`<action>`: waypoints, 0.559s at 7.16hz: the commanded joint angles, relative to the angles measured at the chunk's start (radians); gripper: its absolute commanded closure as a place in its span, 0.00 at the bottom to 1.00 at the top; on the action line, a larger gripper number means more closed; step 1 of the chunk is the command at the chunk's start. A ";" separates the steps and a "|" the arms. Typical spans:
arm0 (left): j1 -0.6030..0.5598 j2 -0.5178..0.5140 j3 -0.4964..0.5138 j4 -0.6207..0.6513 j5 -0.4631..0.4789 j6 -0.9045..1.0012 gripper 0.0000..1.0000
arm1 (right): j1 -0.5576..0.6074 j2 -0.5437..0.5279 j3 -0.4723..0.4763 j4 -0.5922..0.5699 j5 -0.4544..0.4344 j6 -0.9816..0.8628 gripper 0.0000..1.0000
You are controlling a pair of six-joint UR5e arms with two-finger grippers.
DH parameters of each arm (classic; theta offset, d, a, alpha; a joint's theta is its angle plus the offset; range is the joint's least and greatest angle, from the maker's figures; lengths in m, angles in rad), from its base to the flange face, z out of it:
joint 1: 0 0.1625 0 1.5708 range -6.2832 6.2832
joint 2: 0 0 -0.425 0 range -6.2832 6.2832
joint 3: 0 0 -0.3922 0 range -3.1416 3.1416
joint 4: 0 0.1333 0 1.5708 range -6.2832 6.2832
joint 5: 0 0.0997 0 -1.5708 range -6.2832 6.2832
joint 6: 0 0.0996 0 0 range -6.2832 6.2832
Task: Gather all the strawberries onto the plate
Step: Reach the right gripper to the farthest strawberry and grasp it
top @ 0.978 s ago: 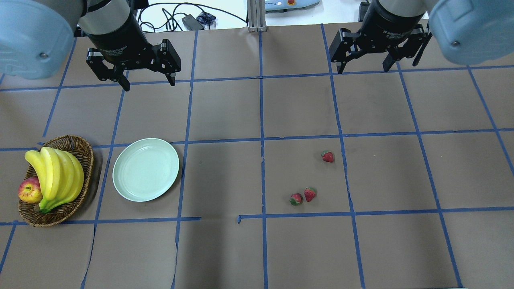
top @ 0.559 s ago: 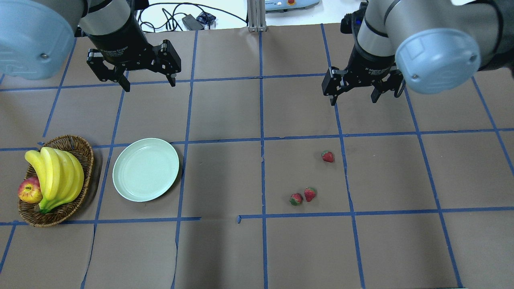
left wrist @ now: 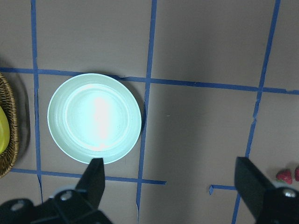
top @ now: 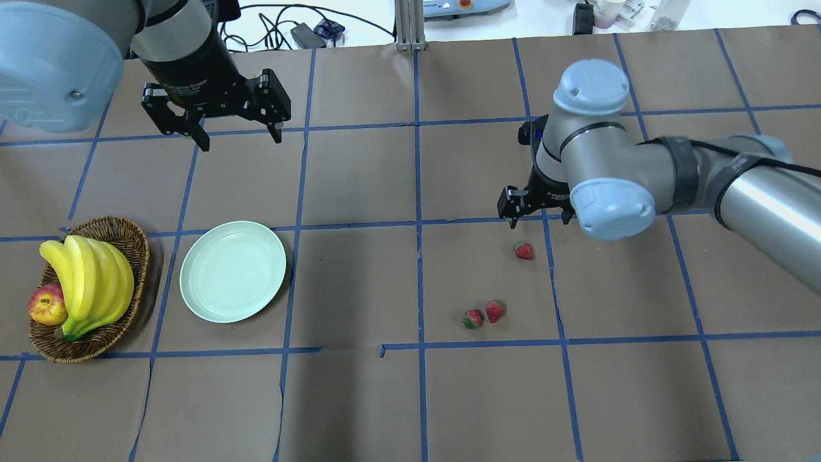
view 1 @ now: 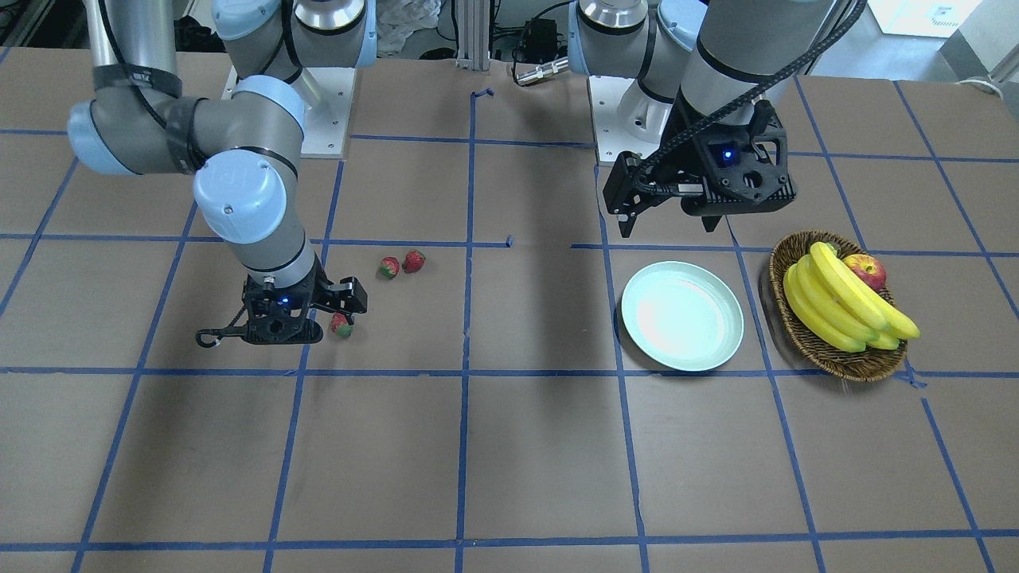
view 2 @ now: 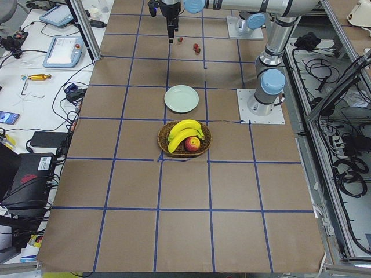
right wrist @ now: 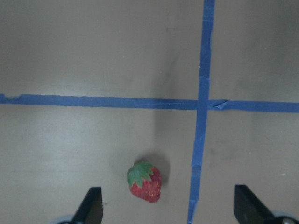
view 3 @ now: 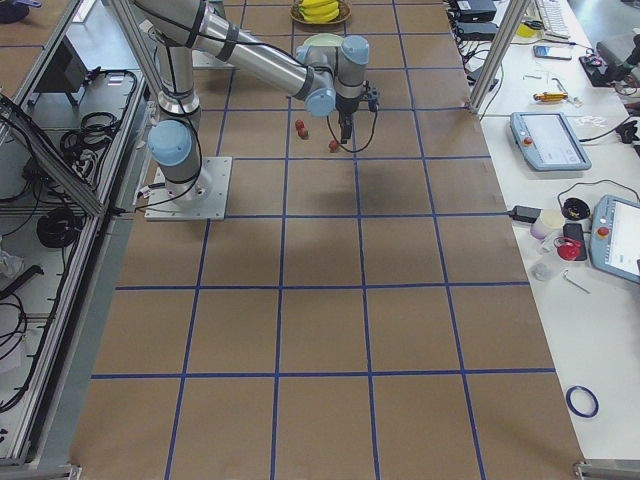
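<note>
Front view: the right jaws hang low, just beside one strawberry [view 1: 341,325]. A pair [view 1: 413,260] lies near it on the counter [view 1: 509,446], well apart from the plate [view 1: 682,316].

Overhead: a basket [top: 122,223] of bananas [top: 96,276] stands beside the plate, off the carrying path.

Right wrist: jaws apart, with the strawberry in the gap.

Left wrist: left jaws apart, holding nothing, above the plate.

The strawberry is probably light, soft and apt to roll, so pinch it gently across the red body.

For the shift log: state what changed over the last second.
The right gripper reached out and down toward the lone strawberry, open, grasping nothing. The left gripper, open, that berry, the other two strawberries and the plate stayed put.
</note>
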 commanded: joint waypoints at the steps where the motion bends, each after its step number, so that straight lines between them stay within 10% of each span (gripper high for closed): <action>1: -0.001 -0.003 -0.001 0.000 -0.001 -0.004 0.00 | 0.001 0.060 0.082 -0.088 0.000 -0.006 0.00; 2: -0.001 -0.003 -0.001 0.000 -0.002 -0.004 0.00 | 0.001 0.060 0.081 -0.090 0.000 -0.006 0.01; 4: -0.001 -0.003 -0.001 0.000 -0.003 -0.002 0.00 | 0.002 0.052 0.079 -0.088 -0.001 -0.010 0.80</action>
